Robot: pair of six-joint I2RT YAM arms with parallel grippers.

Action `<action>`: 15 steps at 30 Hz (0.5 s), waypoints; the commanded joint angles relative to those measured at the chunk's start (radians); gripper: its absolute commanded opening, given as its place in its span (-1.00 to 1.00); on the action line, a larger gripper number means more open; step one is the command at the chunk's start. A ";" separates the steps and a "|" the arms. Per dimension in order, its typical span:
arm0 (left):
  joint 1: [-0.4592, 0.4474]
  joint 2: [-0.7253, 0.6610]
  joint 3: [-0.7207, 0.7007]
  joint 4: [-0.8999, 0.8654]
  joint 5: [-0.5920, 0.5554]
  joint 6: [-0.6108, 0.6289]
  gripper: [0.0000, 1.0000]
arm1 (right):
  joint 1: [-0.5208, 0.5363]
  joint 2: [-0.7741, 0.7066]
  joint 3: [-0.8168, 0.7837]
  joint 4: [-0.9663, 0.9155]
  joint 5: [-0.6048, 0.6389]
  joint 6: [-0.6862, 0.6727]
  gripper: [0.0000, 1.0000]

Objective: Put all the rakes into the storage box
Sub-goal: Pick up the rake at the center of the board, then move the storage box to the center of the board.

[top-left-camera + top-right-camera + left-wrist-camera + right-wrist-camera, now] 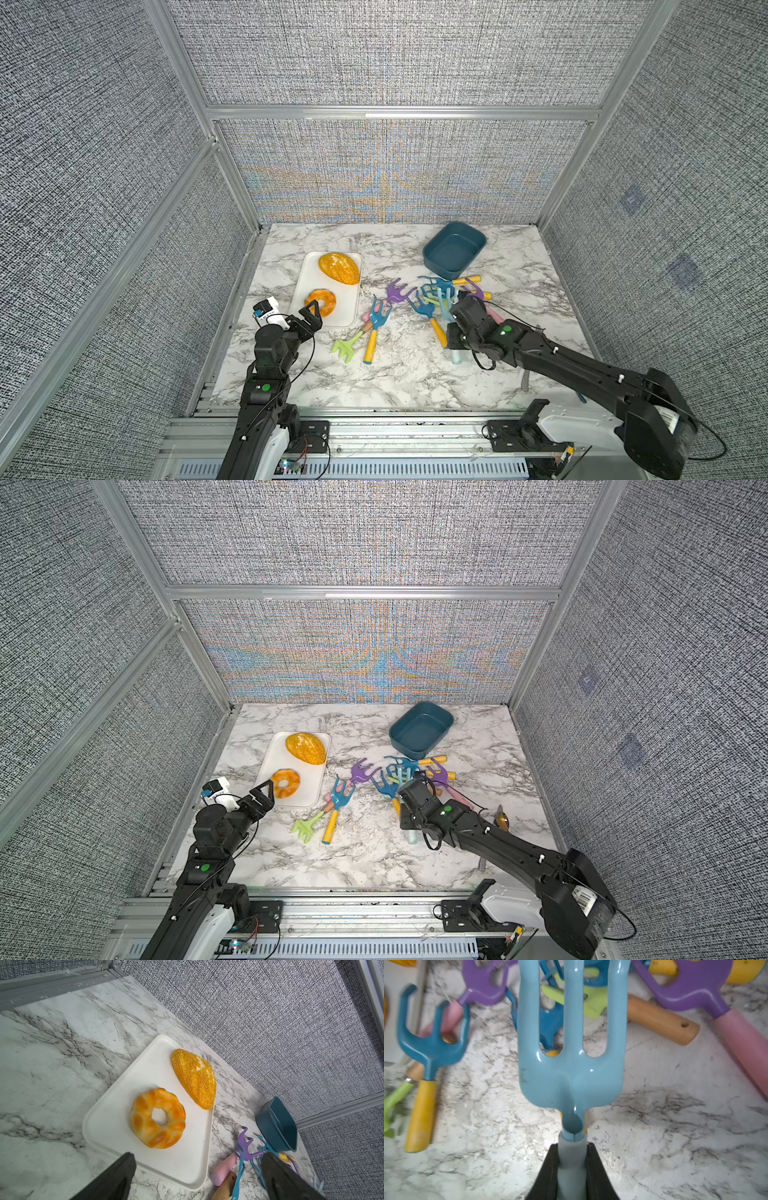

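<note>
A light blue rake with three tines is held up above the marble table, and my right gripper is shut on its pale handle just behind the head. In both top views my right wrist covers that grip, with the handle's end poking out beneath. The dark teal storage box stands empty at the back right, beyond the rake pile. My left gripper hangs open over the near corner of a white tray, holding nothing.
The white tray at the left holds a seeded loaf and a ring bread. Several toy rakes lie between tray and box: purple, blue with yellow handle, green. Panel walls close in three sides.
</note>
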 commanded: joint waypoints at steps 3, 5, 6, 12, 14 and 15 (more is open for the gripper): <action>0.001 0.000 0.005 0.007 0.003 0.011 0.98 | -0.144 -0.011 0.082 0.146 -0.138 -0.055 -1.00; 0.001 0.000 0.006 0.007 0.005 0.012 0.98 | -0.230 0.034 0.127 0.196 -0.197 -0.052 -1.00; 0.001 -0.002 0.006 0.007 0.007 0.011 0.98 | -0.275 0.074 0.159 0.217 -0.225 -0.050 -1.00; 0.000 -0.002 0.006 0.001 0.005 0.010 0.98 | -0.434 0.399 0.486 0.176 -0.305 -0.063 -1.00; -0.001 0.000 0.006 0.002 0.005 0.011 0.98 | -0.462 0.491 0.574 0.175 -0.290 -0.058 -1.00; 0.000 0.001 0.008 0.000 0.005 0.011 0.98 | -0.477 0.542 0.623 0.167 -0.289 -0.052 -1.00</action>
